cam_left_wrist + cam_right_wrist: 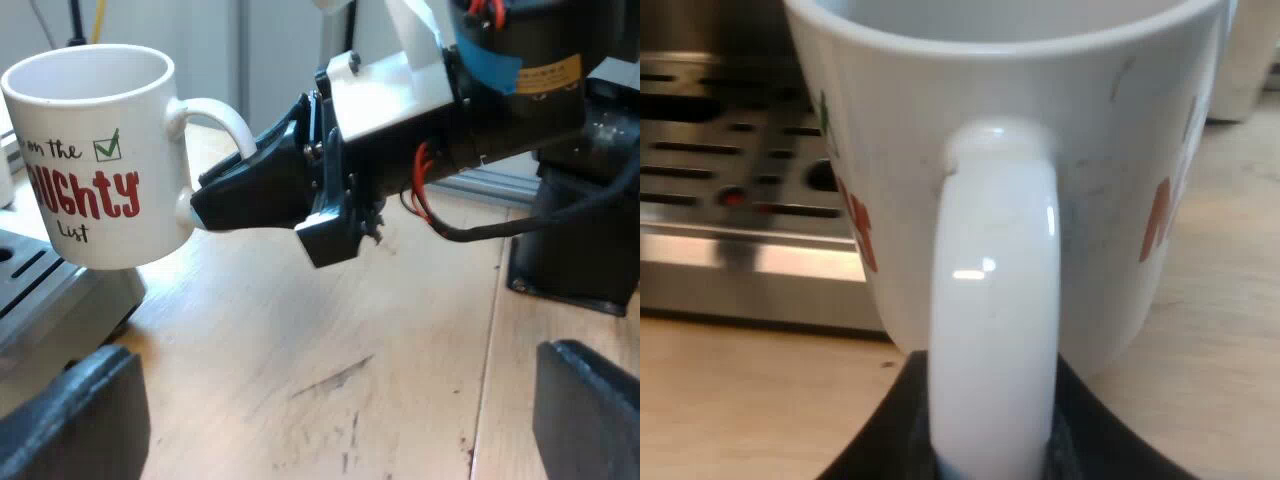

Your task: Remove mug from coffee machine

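Right jaws clamped on handle [995,300] of mug [85,150] (white, red lettering), mug just beside the espresso machine's drip tray [40,290]. Left jaws spread wide, holding nothing, over the desk [330,350].

**Robot hardware, visible parts**

Right gripper [205,205]: two matte black wedge-shaped fingers [255,175] tapering to blunt tips, with a small angular black block [335,235] under their root. Behind them is a white boxy plastic housing [385,90] with a small round stud [353,62] on its top edge. Next comes a black cylindrical wrist section [520,115] carrying a blue tape strip [490,65] and a yellow-orange label [548,75].

Left gripper [335,385]: two thick black fingers [75,420], slab-like with rounded edges and a dull finish.
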